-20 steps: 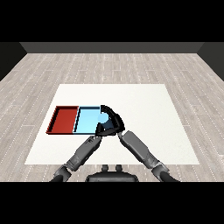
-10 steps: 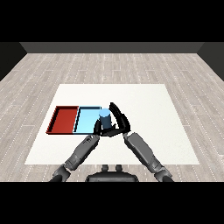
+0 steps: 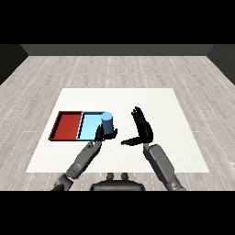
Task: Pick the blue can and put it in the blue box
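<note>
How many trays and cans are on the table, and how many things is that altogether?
Trays: 2, the red tray and the blue tray
Cans: 0, the blue can is in my left hand
Total: 2

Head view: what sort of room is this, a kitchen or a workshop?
Neither, it seems: probably a bare test room. A white table stands on a grey plank floor, bearing only a red tray and a light blue tray.
</note>
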You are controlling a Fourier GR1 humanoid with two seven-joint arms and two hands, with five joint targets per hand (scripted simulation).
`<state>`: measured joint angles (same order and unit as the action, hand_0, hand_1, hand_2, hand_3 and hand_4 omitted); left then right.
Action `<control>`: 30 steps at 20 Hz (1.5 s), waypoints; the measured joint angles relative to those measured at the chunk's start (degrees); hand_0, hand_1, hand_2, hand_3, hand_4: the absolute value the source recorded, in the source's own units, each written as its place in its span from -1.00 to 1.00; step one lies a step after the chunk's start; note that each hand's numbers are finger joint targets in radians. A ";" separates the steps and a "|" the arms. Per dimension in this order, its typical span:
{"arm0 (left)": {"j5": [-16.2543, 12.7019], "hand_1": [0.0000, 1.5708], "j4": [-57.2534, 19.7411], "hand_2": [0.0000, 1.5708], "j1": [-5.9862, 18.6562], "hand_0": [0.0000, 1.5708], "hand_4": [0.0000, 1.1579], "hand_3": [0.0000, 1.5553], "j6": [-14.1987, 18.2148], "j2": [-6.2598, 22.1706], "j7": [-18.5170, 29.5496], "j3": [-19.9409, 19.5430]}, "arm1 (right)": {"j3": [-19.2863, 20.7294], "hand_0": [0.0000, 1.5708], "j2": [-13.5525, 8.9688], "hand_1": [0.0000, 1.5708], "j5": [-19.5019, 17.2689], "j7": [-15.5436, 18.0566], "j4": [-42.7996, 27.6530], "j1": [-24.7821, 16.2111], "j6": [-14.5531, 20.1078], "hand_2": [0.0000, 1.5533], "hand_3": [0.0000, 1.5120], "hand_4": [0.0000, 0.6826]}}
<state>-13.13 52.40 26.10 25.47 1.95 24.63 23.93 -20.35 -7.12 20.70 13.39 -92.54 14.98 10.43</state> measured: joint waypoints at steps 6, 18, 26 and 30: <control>1.52 1.00 -0.77 1.00 1.30 1.00 0.95 0.93 -0.32 2.43 -2.79 -2.82 | 6.64 -1.00 -4.46 -1.00 3.36 0.55 -8.62 -7.82 -2.36 -1.00 -1.00 -1.00; 0.70 1.00 -17.81 1.00 8.68 1.00 0.83 0.94 -4.01 12.39 -8.66 -13.79 | 12.95 -1.00 -6.16 -1.00 4.10 1.74 -9.53 -13.00 -3.70 -1.00 -1.00 -1.00; 4.07 0.97 -35.14 0.89 16.49 0.97 0.68 0.78 -3.11 13.55 -13.57 -15.51 | 14.26 -1.00 -3.90 -1.00 3.42 2.12 -3.00 -9.13 -3.23 -1.00 -1.00 -1.00; 6.30 0.94 -42.09 0.78 19.44 0.94 0.57 0.47 -2.76 12.82 -16.26 -14.89 | 16.35 -1.00 -4.20 -1.00 4.63 2.28 -0.26 -8.34 -4.42 -1.00 -1.00 -1.00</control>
<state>-6.84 10.31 45.54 22.71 14.77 8.37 9.04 -4.00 -11.32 25.33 15.66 -92.80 6.64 6.01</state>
